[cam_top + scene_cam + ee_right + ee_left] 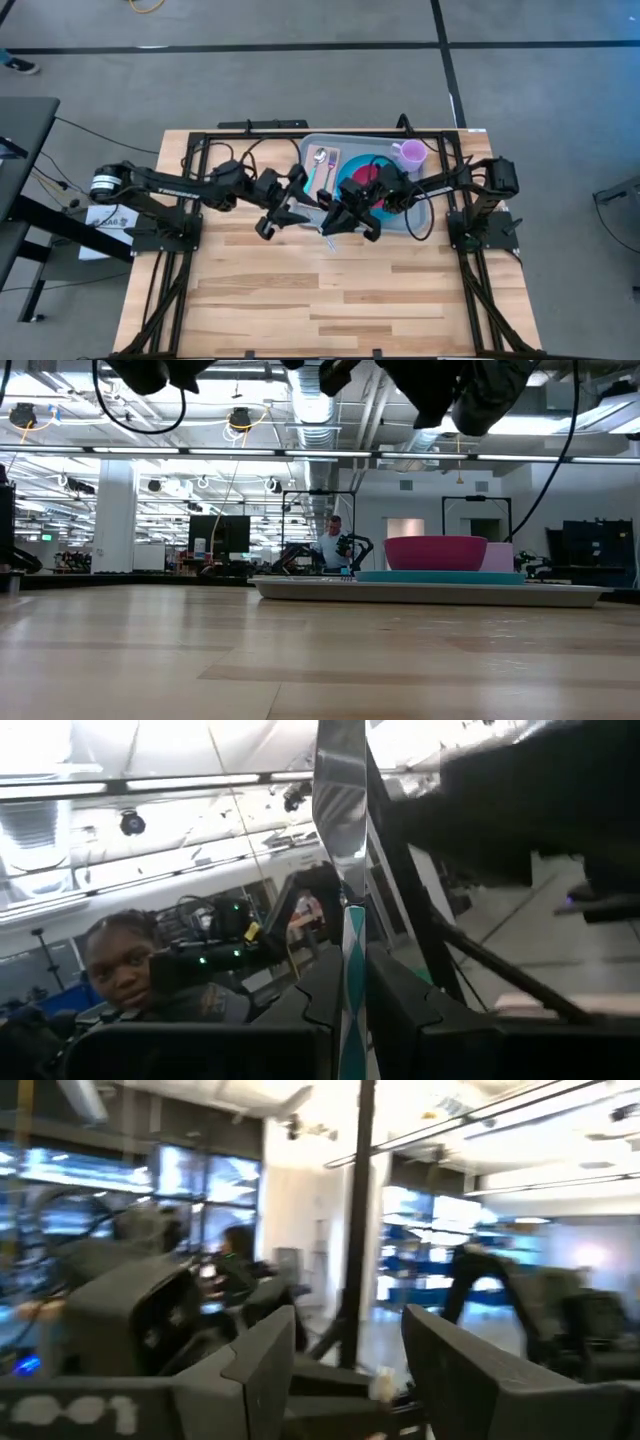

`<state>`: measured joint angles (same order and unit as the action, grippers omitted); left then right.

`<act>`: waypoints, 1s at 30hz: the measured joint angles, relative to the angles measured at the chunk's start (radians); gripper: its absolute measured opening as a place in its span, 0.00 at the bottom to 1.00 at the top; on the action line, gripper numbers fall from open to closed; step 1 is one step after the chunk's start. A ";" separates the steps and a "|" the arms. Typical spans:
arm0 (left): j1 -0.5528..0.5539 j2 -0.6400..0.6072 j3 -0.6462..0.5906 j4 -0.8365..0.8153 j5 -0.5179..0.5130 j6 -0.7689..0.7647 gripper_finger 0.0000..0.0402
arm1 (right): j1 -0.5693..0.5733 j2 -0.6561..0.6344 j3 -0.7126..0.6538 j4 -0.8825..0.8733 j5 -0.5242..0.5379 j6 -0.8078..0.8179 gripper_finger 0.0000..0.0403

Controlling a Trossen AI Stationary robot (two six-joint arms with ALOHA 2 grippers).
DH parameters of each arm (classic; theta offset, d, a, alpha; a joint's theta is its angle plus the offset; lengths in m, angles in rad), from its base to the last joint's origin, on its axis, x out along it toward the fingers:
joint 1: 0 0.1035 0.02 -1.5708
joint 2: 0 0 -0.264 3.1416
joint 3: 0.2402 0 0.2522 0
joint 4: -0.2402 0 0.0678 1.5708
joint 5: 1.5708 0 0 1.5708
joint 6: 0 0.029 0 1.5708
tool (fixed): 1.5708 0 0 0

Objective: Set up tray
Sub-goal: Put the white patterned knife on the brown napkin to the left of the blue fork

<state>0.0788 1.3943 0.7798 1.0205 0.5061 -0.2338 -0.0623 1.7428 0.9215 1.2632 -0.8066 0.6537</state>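
Observation:
The grey-blue tray (425,215) lies at the table's far right. On it are a spoon (320,160), a round blue plate (350,170) with a magenta bowl (436,552), and a pale purple cup (411,153). My right gripper (352,970) hovers over the tray's near left corner, shut on a metal utensil (340,800) with a teal-and-white patterned handle. My left gripper (345,1370) hangs in the air just left of the tray, open, with nothing between its fingers. My right gripper pinches the utensil's patterned handle (353,935) between its two fingers. The shiny metal end (338,780) sticks out beyond the fingertips. The utensil is lifted clear of the table and the tray.
Bare wooden tabletop (330,300) stretches along the near half of the table. Black frame rails (160,280) run along the left and right sides. A person (120,970) stands in the room beyond the table.

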 joint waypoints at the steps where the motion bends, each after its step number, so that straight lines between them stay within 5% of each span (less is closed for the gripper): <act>1: 0.000 0.000 0.003 0.004 0.017 -0.002 0.43 | 0.004 0.000 0.001 0.009 0.000 -0.004 0.07; 9: -0.022 0.001 0.003 0.023 0.089 0.080 0.43 | 0.026 -0.003 0.002 0.113 -0.005 -0.007 0.07; 30: -0.085 0.000 0.028 0.026 0.004 0.161 0.43 | 0.036 -0.002 0.001 0.020 0.050 -0.052 0.07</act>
<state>-0.0063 1.3941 0.8083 1.0461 0.5106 -0.0723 -0.0265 1.7409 0.9226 1.2831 -0.7570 0.6018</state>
